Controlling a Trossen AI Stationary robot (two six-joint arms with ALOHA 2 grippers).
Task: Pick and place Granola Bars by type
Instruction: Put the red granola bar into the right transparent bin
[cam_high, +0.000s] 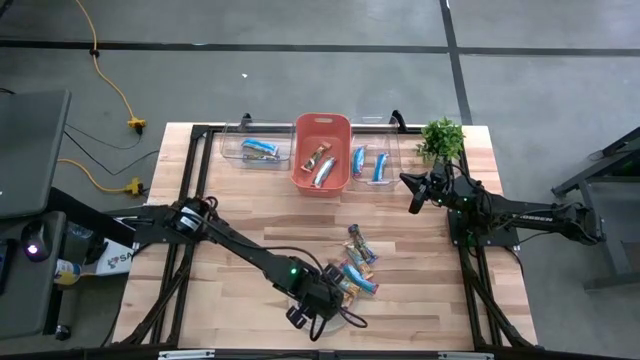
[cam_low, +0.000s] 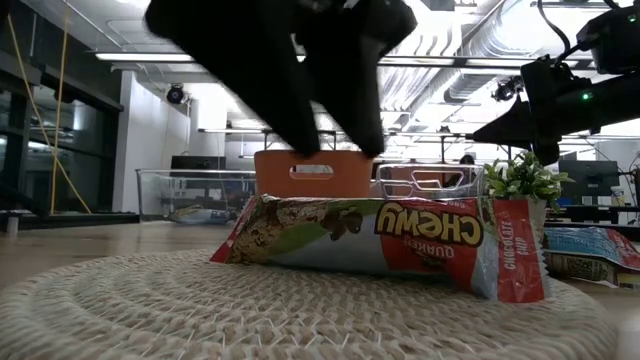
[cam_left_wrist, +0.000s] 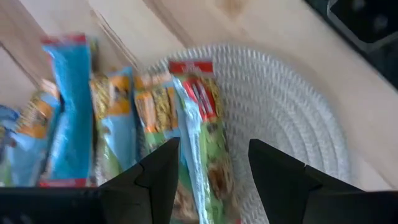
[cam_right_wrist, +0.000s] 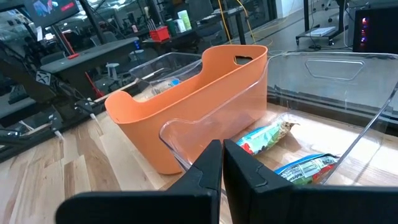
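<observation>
Red-green Chewy bar (cam_left_wrist: 202, 143) flat on mat (cam_left_wrist: 280, 112) — left hand (cam_left_wrist: 211, 168) spread, straddling its length.

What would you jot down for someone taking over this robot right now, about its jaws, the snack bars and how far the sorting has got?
Left gripper: jaws open, poised over a red Chewy bar on the rope mat, not holding it.
Right gripper: jaws shut, empty, waiting beside the right clear bin.
Done: two bars in the left clear bin, two bars in the orange bin, two in the right clear bin.
Left: a cluster of unsorted bars on and beside the mat.
</observation>
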